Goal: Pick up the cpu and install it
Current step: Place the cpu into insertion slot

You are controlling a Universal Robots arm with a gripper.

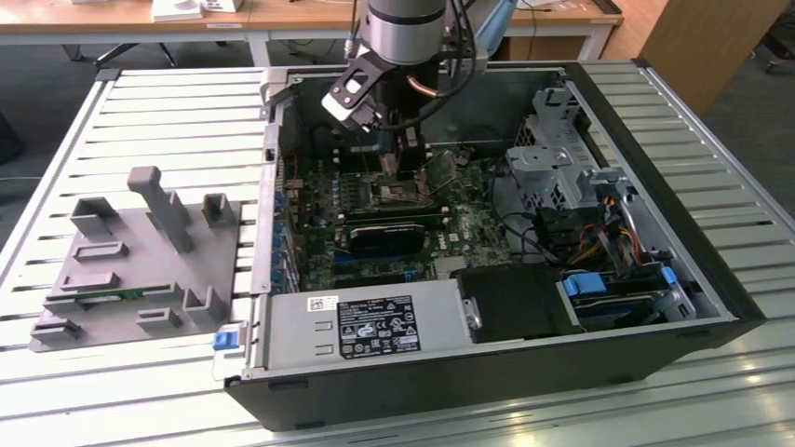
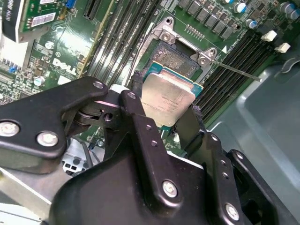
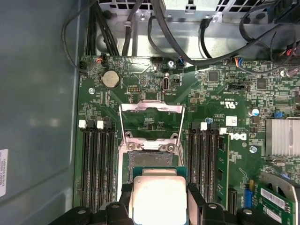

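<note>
Second wrist view | pincer (image 2: 164, 107) clamps cpu (image 2: 171, 93) | near open socket (image 2: 177, 60) in case (image 2: 269, 126)

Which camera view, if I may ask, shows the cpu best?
The second wrist view: the cpu shows most of its metal top, clamped in the gripper over the open socket. The first wrist view cuts part of it off at its edge. In the exterior view, under the arm, it is too small to tell.

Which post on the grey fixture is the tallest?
The middle post along the far edge of the fixture; the posts on either side are far shorter.
</note>
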